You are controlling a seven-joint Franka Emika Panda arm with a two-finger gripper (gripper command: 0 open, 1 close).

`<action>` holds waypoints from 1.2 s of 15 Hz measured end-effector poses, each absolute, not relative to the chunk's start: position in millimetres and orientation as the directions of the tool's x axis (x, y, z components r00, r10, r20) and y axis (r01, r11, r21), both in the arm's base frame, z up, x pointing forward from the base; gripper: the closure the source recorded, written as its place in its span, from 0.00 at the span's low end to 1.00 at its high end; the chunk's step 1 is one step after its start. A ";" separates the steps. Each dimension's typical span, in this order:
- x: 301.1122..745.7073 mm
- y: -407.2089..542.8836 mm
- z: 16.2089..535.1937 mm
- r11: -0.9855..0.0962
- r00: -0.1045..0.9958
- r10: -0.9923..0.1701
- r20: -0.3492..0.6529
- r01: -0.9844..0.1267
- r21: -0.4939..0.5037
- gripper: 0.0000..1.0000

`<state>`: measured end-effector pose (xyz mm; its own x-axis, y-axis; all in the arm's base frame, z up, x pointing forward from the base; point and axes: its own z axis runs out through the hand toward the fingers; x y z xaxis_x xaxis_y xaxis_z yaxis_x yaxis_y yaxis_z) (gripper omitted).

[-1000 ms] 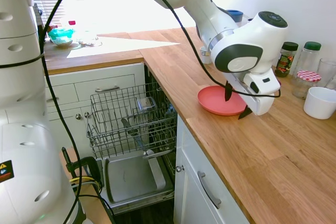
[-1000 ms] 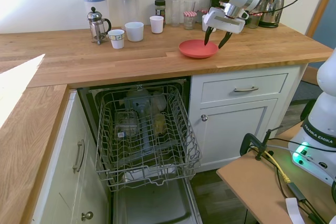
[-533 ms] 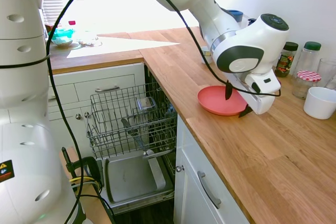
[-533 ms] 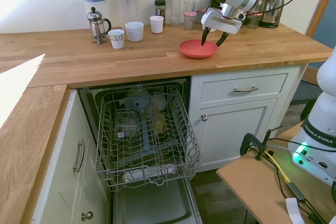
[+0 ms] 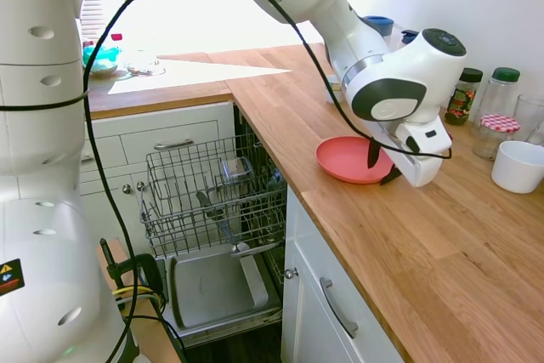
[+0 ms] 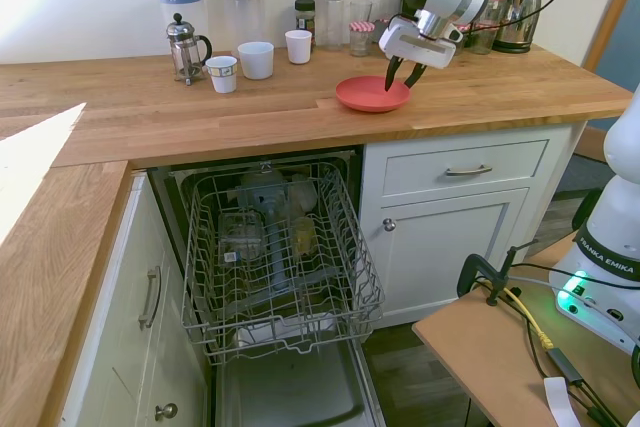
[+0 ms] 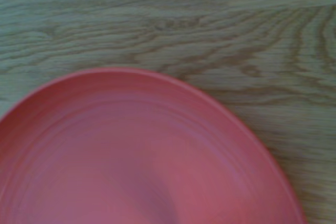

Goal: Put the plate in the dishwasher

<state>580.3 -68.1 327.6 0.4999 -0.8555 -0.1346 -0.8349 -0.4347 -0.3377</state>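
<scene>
**Plate on the worktop, gripper poised at its rim**

We are looking first, nearest us in the second exterior view, at the built-in dishwasher (image 6: pixel 275 277) standing open among white cabinets, its drop-down door lowered and its grey metal wire rack (image 5: pixel 212 189) pulled out in front of the opening, with a few items sitting in it. We are seeing the long wooden butcher-block worktop (image 6: pixel 150 107) running above it. On that worktop, above the white cupboard just beside the dishwasher, the round coral-red shallow plate (image 6: pixel 372 94) is lying flat near the front edge; in the wrist view we are seeing its rim (image 7: pixel 157 150) against the wood grain. We are watching the white arm's two-finger gripper (image 6: pixel 401 74) hanging over the plate's right side, its dark fingers (image 5: pixel 372 153) pointing down and standing a little apart, one reaching over the plate and the other at its outer rim. We cannot tell whether they are touching the plate. Further back, by the wall, a glass cafetière (image 6: pixel 184 47), a blue-lidded clear jug (image 6: pixel 178 7), white mugs (image 6: pixel 256 59), jars and a steel kettle (image 6: pixel 517 14) are standing in a row.
</scene>
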 end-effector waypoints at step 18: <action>567.8 -47.6 378.9 -0.467 0.559 -0.821 -0.115 -0.774 -0.427 1.00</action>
<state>567.8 -47.6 378.9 0.5586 -0.8214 -0.1154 -0.7744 -0.4666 -0.4273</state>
